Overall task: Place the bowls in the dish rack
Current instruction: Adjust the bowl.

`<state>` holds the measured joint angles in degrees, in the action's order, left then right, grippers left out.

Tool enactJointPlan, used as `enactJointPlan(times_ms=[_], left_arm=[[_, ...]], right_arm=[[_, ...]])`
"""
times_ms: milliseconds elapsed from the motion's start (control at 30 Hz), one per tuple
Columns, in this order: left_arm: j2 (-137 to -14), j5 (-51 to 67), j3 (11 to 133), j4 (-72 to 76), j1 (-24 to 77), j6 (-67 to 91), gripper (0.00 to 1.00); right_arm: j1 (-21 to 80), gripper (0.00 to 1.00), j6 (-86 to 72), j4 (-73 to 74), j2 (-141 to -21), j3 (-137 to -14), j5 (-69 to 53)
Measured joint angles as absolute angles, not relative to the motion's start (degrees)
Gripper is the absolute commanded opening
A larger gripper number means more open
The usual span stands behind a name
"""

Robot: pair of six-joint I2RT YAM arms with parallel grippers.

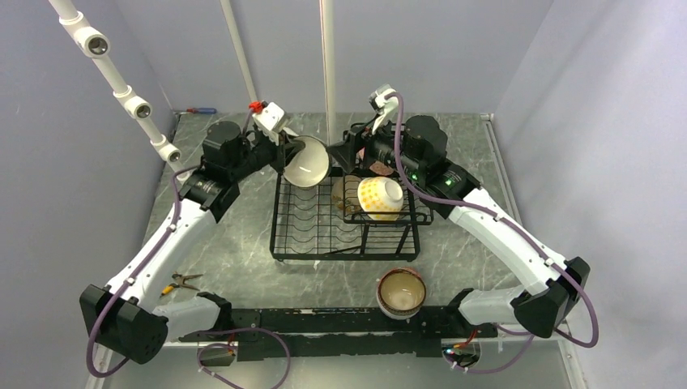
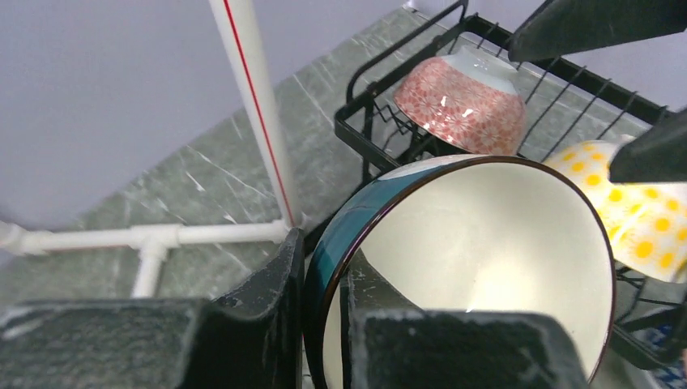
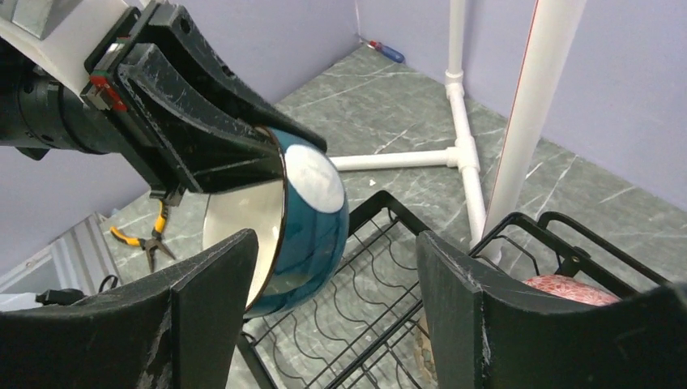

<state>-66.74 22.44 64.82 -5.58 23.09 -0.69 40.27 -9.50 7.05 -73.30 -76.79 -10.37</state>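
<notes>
Judging from how things lie, the loading is partway done. Two bowls sit in the raised basket of the black wire two-tier dish rack (image 1: 285,243): a pink flower-patterned ceramic bowl (image 2: 462,101) at the basket's far end and a white bowl with yellow dots (image 1: 381,198) beside it, both tipped over.

A third, a teal-and-white bowl with a dark rim and cream inside (image 2: 486,267), is on its way in. The left jaws are clenched on its rim, one finger inside and one outside. It hangs on its side over the far left corner of the rack, above the wavy slots of the lower tray. Whether it touches the wires I cannot tell.

The right jaws stand released and empty, close to the teal bowl on the basket side of the rack.

Left to do: a brown-rimmed cream bowl (image 1: 401,292) stands on the grey marbled desk (image 1: 243,267) in front of the rack. It appears to top a short stack; how many lie beneath it is hidden. Those need loading once the teal bowl is set down.
</notes>
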Motion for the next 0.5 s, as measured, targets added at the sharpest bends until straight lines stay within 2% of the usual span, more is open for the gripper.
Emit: enactJointPlan(times_ms=[133, 267, 500], left_arm=[[-66.43, 22.17, 63.26, 0.01, 23.0, -5.13, 0.03], [-64.82, 23.27, 56.75, 9.82, 23.0, -12.38, 0.03], [-64.71, 27.68, 52.45, 21.71, 23.0, -29.65, 0.02]], right_arm=[[40.16, 0.86, -10.83, 7.46, -73.69, -76.82, -11.7], [39.81, 0.96, -13.06, 8.27, -75.22, -77.58, -14.35], [34.76, 0.99, -23.05, 0.38, -73.95, -73.43, -26.13]])
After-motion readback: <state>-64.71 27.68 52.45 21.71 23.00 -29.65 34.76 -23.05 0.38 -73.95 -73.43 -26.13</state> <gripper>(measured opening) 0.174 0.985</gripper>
